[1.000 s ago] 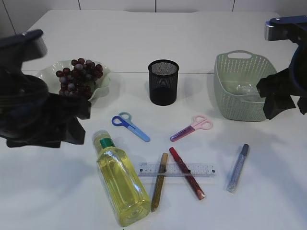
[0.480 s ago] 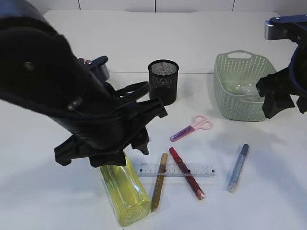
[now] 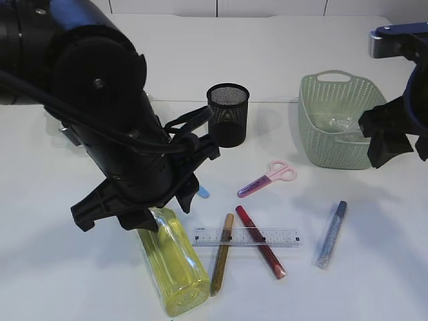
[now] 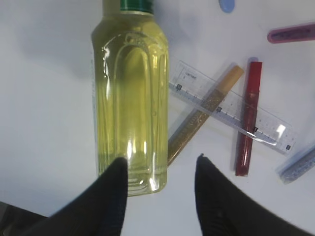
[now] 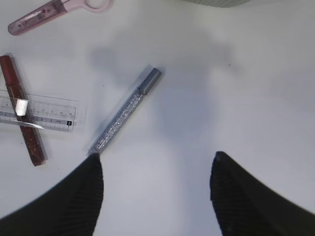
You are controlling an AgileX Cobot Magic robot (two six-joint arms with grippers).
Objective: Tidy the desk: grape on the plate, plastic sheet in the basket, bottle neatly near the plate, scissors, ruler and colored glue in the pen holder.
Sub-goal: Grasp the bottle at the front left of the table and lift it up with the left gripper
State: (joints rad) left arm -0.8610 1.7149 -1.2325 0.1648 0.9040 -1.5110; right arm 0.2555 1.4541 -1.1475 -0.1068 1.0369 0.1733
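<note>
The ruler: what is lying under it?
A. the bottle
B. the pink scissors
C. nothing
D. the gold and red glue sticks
D: the ruler lies on top of the gold glue stick and the red glue stick, while the pink scissors and the bottle lie apart from it.

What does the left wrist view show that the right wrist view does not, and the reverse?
Only the left wrist view shows the bottle lying on the desk and the gold glue stick. Only the right wrist view shows the whole silver-blue glue stick and the pink scissors' handle. Both show the ruler crossing the red glue stick, and open fingers holding nothing.
</note>
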